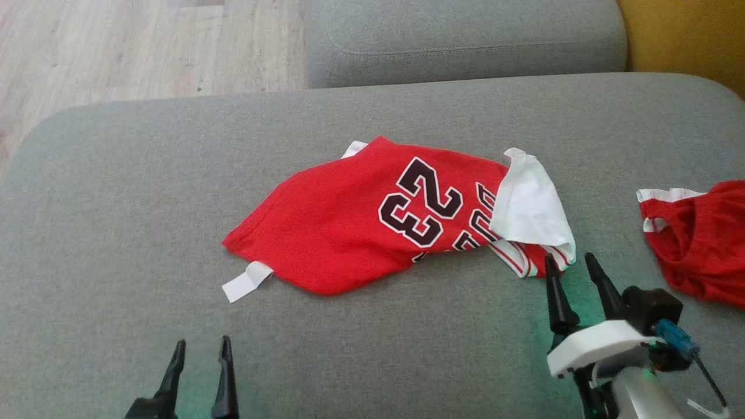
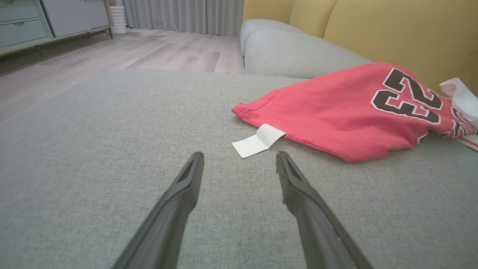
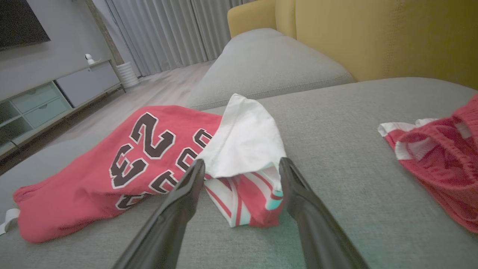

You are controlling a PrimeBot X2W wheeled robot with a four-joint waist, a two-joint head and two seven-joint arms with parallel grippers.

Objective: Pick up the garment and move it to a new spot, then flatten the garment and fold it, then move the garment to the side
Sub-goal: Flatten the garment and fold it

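I see the jersey [image 1: 349, 233] lying crumpled mid-cushion [image 1: 116, 203], number up, with its tag [image 1: 247, 281] sticking out at the hem. My left claw [image 1: 203, 341] hangs wide and empty near that tag. My right claw [image 1: 568, 256] is wide too, its fingers flanking the jersey's striped white end and gripping nothing. A red cloth [image 1: 698, 244] lies apart at right.

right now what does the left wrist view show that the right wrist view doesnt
Left wrist view: the left gripper, open, pointing at the white tag by the hem. Right wrist view: the right gripper, open, at the striped trim, plus a second red garment lying apart. Both: the red jersey numbered 23, the grey cushion, the yellow backrest.
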